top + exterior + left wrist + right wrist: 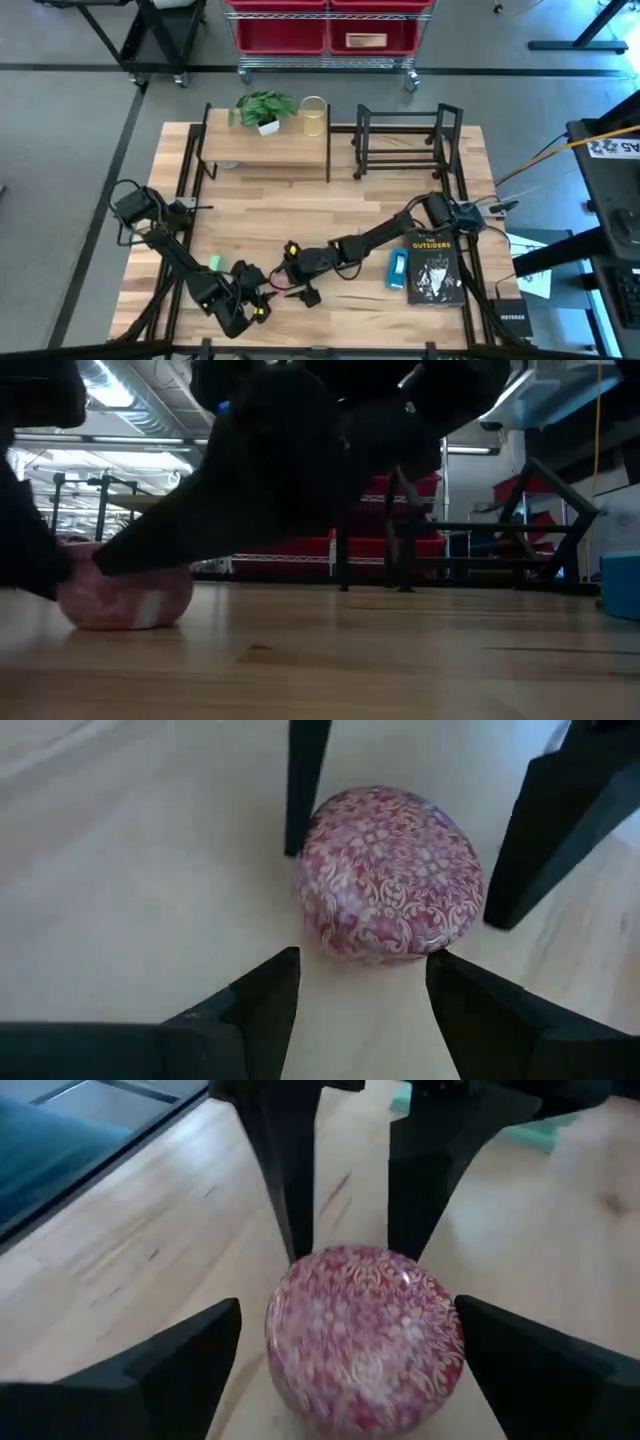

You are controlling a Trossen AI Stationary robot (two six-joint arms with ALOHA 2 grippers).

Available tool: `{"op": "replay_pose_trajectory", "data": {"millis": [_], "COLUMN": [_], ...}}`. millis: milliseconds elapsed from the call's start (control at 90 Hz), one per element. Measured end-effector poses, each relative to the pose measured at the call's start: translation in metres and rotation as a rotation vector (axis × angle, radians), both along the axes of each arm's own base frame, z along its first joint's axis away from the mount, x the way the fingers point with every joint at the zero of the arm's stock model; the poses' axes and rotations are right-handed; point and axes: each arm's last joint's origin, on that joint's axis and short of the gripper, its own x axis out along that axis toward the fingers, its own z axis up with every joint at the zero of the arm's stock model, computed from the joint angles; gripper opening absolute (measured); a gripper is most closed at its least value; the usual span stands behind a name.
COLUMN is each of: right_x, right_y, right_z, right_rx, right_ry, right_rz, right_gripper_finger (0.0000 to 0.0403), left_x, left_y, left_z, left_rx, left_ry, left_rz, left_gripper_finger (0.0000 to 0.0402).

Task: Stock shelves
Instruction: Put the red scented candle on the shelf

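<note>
**Stocking barely begun: a patterned tin is flanked by both grippers near the front edge of the table**

Two shelf units are seen along the far edge of the table: the wood-topped shelf (265,150) towards the far left, already carrying a small potted plant (265,108) and a clear glass jar (314,117) on its top board, and the black metal rack (405,140) towards the far right, in which nothing is seen; so most of the stocking is judged to be left. Goods not yet shelved are found on the near half of the table: a book titled "The Outsiders" (434,266) and a small blue box (398,268) beside it near the front right corner, something green (214,263) near the front left, and a round pink-and-red patterned tin (390,870) resting on the wood close to the front edge, left of centre.

The tin is approached from two sides; the left gripper (360,985) is held spread apart, its fingertips just short of the tin's near side, and no contact is shown; the right gripper (350,1340) is likewise held wide open, the tin lying between its fingers, and nothing is clamped; whether either finger touches the tin's wall cannot be told. The tin is not yet lifted; in the low view it (125,595) is seen sitting flat on the table under the dark arms. A grasp is judged to be the step in hand, with the carry to a shelf left to do.
</note>
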Motion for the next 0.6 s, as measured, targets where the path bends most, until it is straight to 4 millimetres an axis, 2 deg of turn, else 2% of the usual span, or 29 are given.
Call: {"op": "replay_pose_trajectory", "data": {"millis": [300, 467, 600], "right_x": [0.001, 0.000, -0.002], "right_y": [-0.001, -0.001, -0.013], "right_z": [-0.015, -0.012, -0.003], "right_rx": [0.015, -0.005, -0.062], "right_ry": [0.031, 0.036, 0.078], "right_rz": [-0.045, -0.071, -0.148], "right_gripper_finger": [0.0289, 0.0276, 0.0276], "left_x": [0.003, -0.006, -0.019], "left_y": [0.003, 0.000, -0.001], "left_z": [0.000, 0.011, 0.023], "left_rx": [0.011, -0.019, -0.023], "left_ry": [-0.002, -0.008, 0.007], "left_rz": [0.003, -0.002, -0.002], "left_gripper_finger": [0.0199, 0.0199, 0.0199]}}
